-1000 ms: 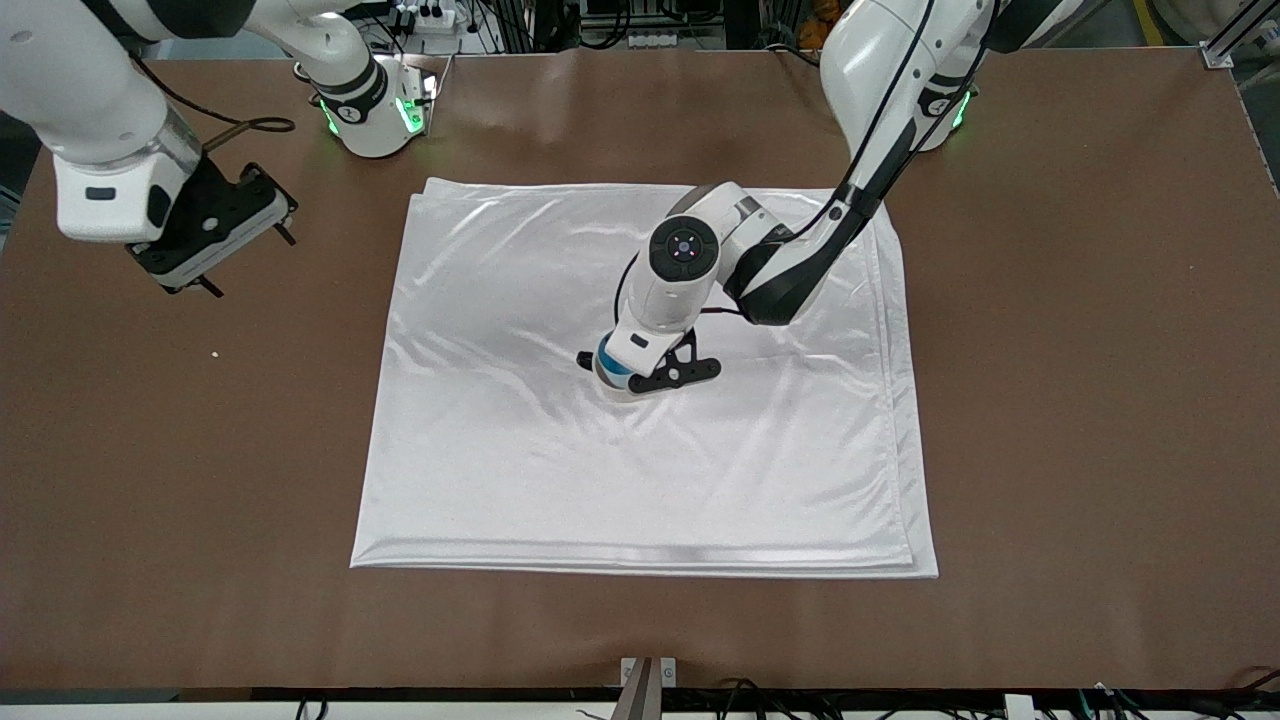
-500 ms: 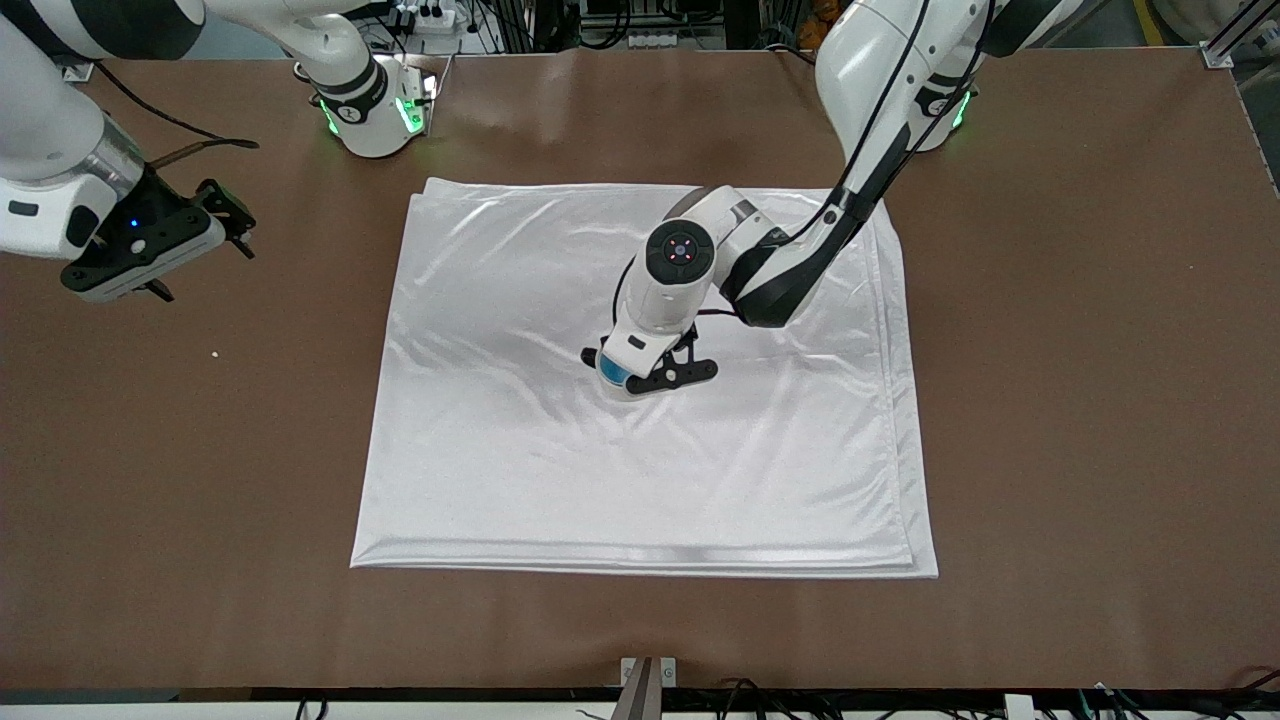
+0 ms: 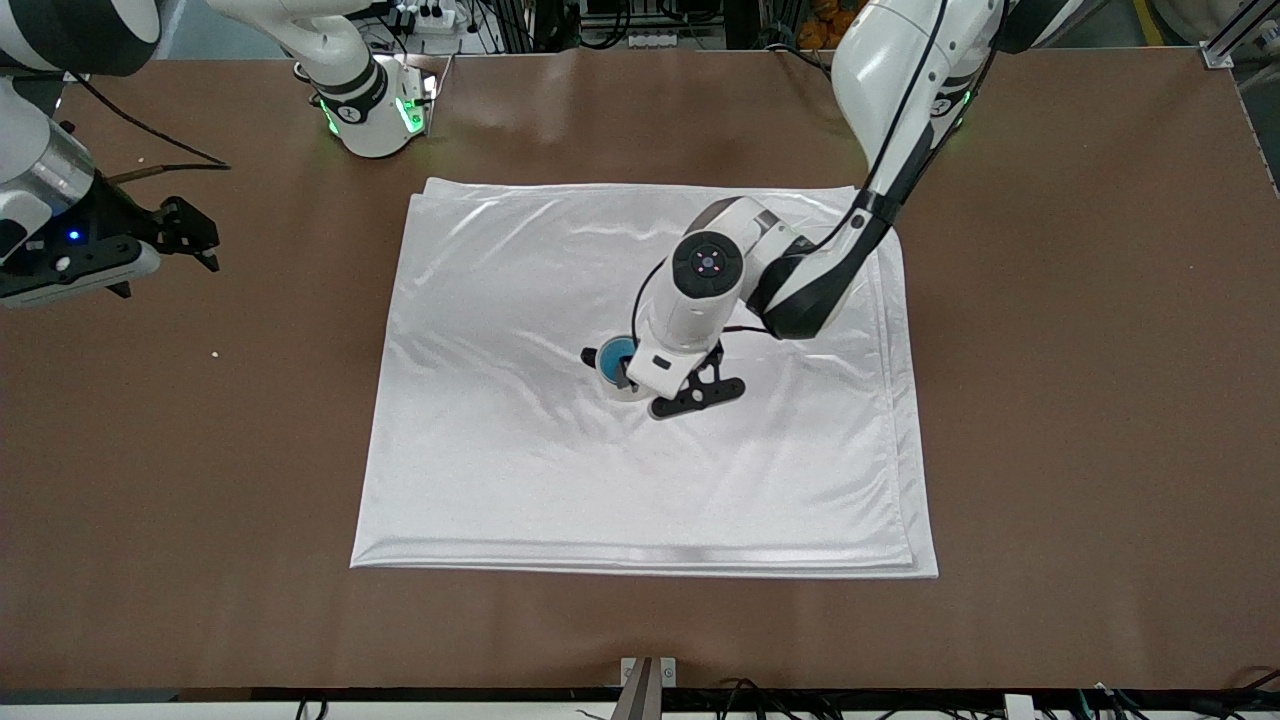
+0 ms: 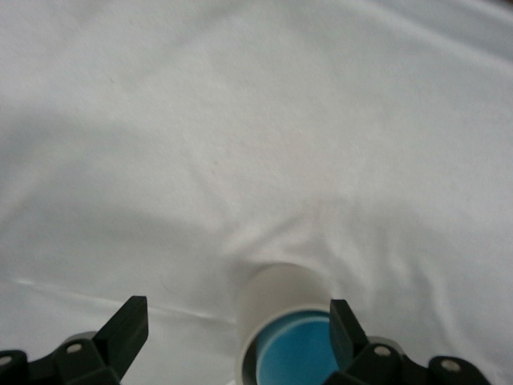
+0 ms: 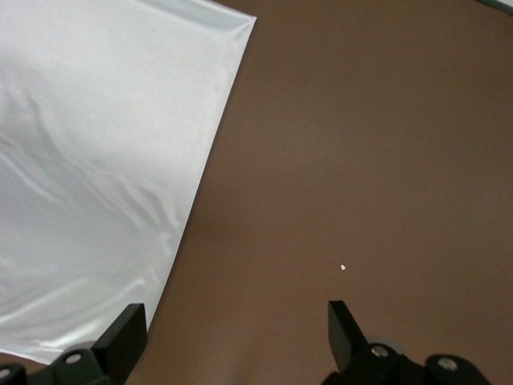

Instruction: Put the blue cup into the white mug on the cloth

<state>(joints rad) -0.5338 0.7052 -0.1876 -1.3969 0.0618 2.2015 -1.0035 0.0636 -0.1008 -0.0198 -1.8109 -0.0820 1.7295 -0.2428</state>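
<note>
The blue cup (image 3: 613,358) sits inside the white mug (image 3: 622,392), which stands upright near the middle of the cloth (image 3: 500,460). The mug's black handle points toward the right arm's end. My left gripper (image 3: 655,377) hovers just above the mug, open and empty. In the left wrist view the mug (image 4: 276,293) with the blue cup (image 4: 296,357) in it lies between the fingertips (image 4: 130,321), close to one of them, on the cloth (image 4: 240,120). My right gripper (image 3: 192,240) is open and empty, over bare table beside the cloth.
The brown table (image 3: 1080,400) surrounds the cloth on all sides. A small white crumb (image 3: 214,353) lies on it near the right arm's end, also seen in the right wrist view (image 5: 342,267). The cloth's edge (image 5: 96,160) shows there too.
My left gripper has opened, let go of the blue cup in the mug and shifted toward the left arm's end, so the cup's blue inside now shows. My right arm has drawn away from the cloth.
</note>
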